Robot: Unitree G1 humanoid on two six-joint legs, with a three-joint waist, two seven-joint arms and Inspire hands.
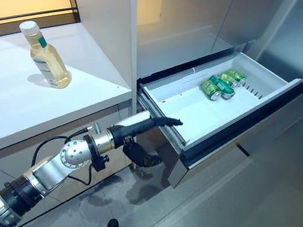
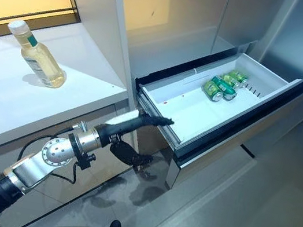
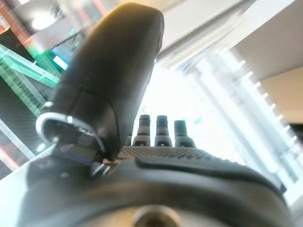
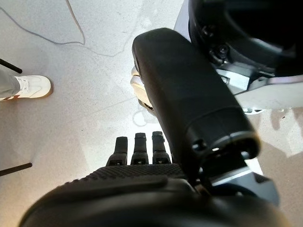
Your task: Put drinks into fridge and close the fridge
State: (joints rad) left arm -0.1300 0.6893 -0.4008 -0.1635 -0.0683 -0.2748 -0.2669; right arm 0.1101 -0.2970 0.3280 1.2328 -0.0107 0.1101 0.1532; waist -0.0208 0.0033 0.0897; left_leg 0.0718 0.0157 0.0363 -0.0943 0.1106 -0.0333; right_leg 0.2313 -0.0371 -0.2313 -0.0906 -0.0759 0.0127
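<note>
Left hand [image 1: 147, 129] lay nearest, fingers straight and empty, tips at the near corner of the open drawer [image 1: 167, 129]; right hand [image 4: 142, 184] hung over the floor, fingers relaxed, holding nothing. Cans [image 1: 221, 84] already lay in the drawer. One bottle [image 1: 47, 58] remained on the table [image 1: 1, 99], so loading and closing looked unfinished.

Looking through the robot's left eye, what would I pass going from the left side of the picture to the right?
Bottle on the white counter → the robot's left hand → the open fridge drawer → green cans lying inside it.
</note>
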